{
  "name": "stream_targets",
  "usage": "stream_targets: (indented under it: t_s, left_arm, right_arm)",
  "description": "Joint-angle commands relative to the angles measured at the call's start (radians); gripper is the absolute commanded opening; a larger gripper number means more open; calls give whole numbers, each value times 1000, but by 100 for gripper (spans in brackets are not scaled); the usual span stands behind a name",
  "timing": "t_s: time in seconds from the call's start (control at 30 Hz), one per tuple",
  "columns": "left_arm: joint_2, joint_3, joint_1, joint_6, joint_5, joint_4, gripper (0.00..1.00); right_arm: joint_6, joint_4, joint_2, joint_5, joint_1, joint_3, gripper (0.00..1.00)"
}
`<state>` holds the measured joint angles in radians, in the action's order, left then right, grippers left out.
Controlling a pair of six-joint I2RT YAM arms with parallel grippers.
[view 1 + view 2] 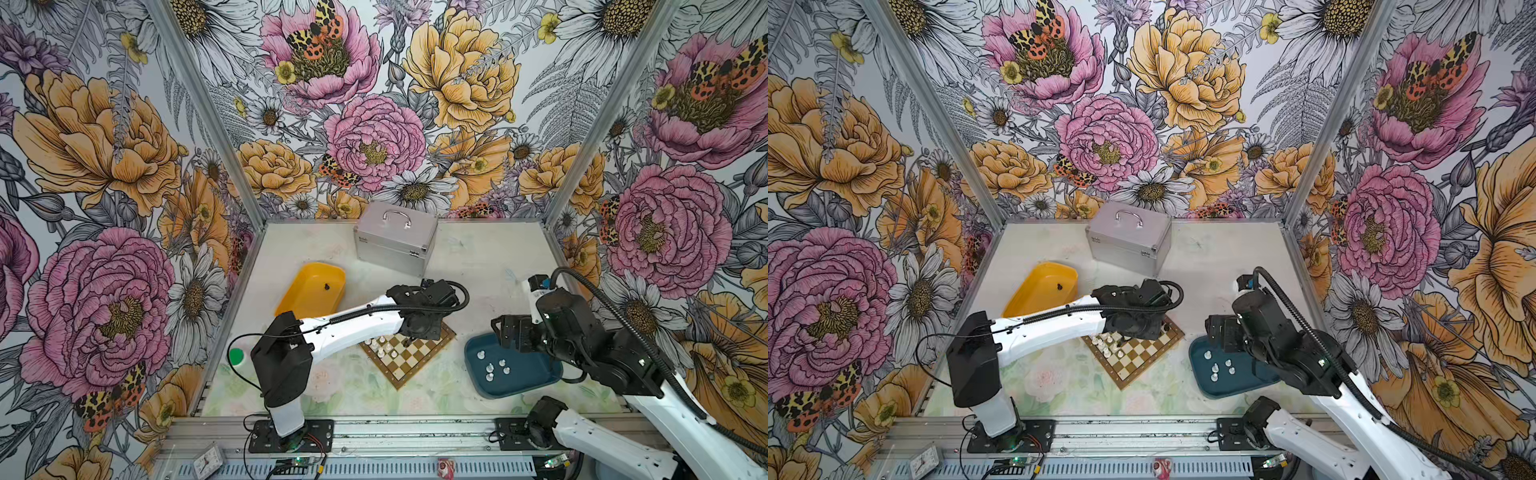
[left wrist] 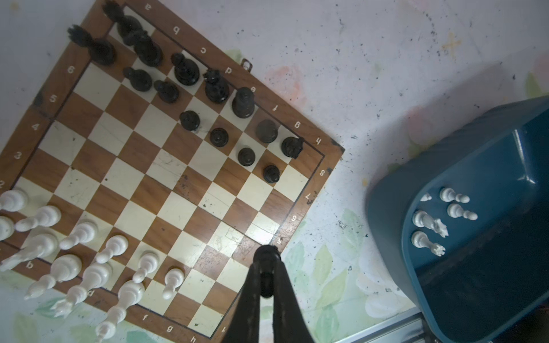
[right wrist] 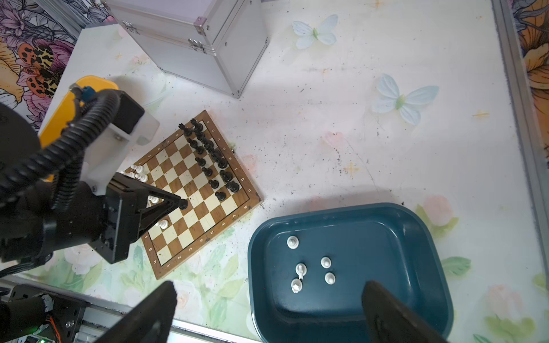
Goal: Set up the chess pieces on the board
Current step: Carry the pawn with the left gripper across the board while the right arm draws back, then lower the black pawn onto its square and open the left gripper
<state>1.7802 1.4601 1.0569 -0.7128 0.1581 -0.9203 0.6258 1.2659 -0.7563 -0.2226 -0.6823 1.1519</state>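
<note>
Brown-rimmed small wooden chessboard with cream and dark squares (image 2: 166, 166) lies on the table between a yellow plastic tray (image 1: 311, 291) and a dark teal plastic tray (image 3: 341, 208). On one side of it stand the black chess pieces (image 2: 217, 89) in two rows, and on the opposite side the white ones (image 2: 89, 276).

The left gripper (image 2: 267, 276) is closed on a small black pawn (image 2: 267, 258) and hangs above the board near its rim on the teal tray's side. The step in hand seems to be the placing of this pawn. The next move calls for carrying it over the free middle squares to a gap in the black pawn row, but which square is free I cannot tell surely.

The black pieces stand close together, so the fingers have little room there. The middle of the board is open.

The right gripper (image 3: 269, 286) is spread wide and holds nothing. It is above the teal tray, where five white pieces (image 3: 300, 268) wait. One black piece (image 1: 327, 286) is in the yellow tray.
</note>
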Motion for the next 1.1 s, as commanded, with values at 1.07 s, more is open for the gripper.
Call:
stream_targets:
  t_s: [1.07]
  left_arm:
    - [290,194,12,42,-18,13,9]
  right_arm:
    - [52,125,95,-64,-6,0,100]
